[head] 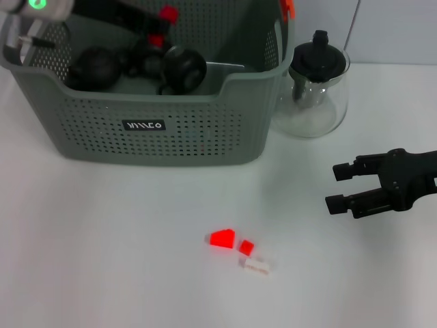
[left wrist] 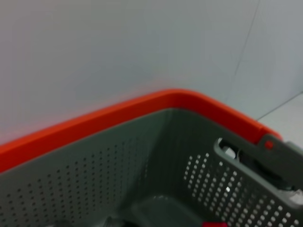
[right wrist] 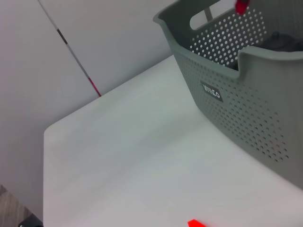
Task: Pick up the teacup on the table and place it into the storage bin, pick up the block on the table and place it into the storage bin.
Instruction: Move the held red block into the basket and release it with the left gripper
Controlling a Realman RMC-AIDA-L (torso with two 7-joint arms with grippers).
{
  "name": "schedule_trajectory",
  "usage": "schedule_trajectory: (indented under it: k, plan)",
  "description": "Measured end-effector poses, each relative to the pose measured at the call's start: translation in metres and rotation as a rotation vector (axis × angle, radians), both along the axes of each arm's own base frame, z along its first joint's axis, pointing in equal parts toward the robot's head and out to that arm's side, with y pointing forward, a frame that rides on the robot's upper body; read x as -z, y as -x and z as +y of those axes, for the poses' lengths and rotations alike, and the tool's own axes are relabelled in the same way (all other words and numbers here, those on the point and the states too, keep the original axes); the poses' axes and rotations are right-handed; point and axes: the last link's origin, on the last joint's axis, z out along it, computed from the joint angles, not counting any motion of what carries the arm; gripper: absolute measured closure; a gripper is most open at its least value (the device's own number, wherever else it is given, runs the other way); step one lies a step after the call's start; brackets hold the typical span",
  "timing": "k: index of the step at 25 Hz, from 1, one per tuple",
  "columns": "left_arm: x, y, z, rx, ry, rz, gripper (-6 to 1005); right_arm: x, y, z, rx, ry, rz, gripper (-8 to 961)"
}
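Blocks lay scattered on the white table (head: pixel 102 260) as the right gripper (head: pixel 336 186) hovered low over it at the robot's right, its two black fingers spread apart and pinching nothing. The larger red block (head: pixel 222 238) sat well to the left of those fingertips and slightly nearer the robot, with a small red block (head: pixel 246 247) close beside it and a white block (head: pixel 254 266) just in front. The grey-green perforated storage bin (head: pixel 157 130) stood at the far side of the table, its dark label facing the robot and an orange handle clip (head: pixel 288 7) at its right rim. Dark round items, one likely the teacup (head: pixel 183 68), rested inside the bin. The left gripper (head: pixel 160 27) reached over the bin's interior; its fingers were closed on something. A glass teapot (head: pixel 315 92) with a black lid stood just right of the bin.
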Motion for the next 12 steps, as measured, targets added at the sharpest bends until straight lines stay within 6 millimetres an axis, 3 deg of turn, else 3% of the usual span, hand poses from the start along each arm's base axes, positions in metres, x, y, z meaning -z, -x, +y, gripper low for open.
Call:
schedule_trajectory:
  k: [4, 12]
  plan:
    - [0.012, 0.001, 0.003, -0.004, 0.011, 0.034, 739, 0.0, 0.0, 0.0, 0.0, 0.002, -0.003, 30]
    - [0.015, 0.001, 0.003, -0.006, 0.004, 0.041, 718, 0.0, 0.0, 0.0, -0.001, 0.002, -0.002, 30]
